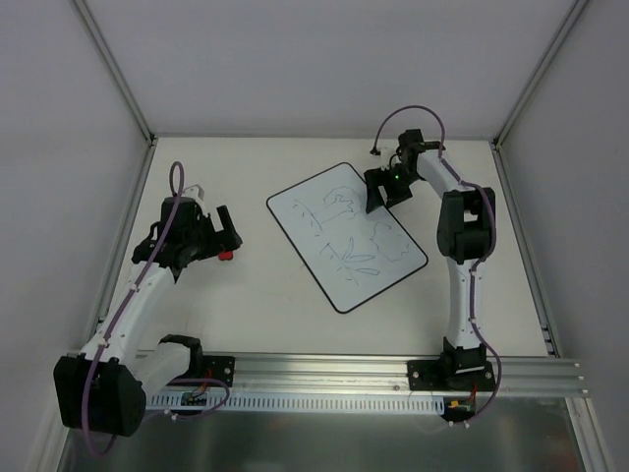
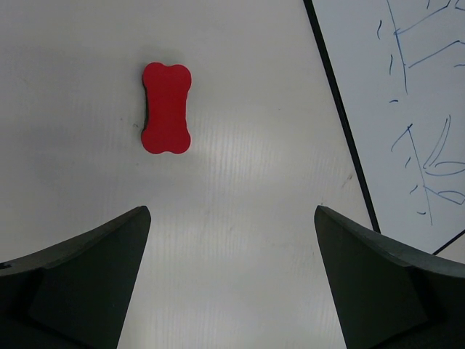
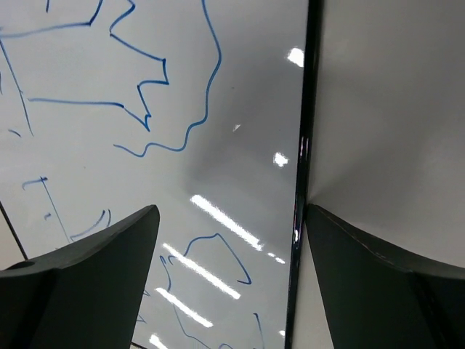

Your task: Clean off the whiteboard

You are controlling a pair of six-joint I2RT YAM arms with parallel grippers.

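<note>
Before wiping the blue doodles off the whiteboard [image 1: 346, 236], lying at the centre of the top view, shift the left gripper [image 2: 231, 218], spread wide and empty, toward the upper left of its wrist view. Centre over the red eraser [image 2: 166, 107], lower, then close across its narrow waist. Bring the right gripper [image 3: 231, 214], likewise open and holding nothing, down onto the board's black edge, probably best for pinning it against sliding.

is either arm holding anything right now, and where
Nothing. The left gripper is open, with the red eraser lying free ahead; the right gripper is open over the whiteboard edge.
</note>
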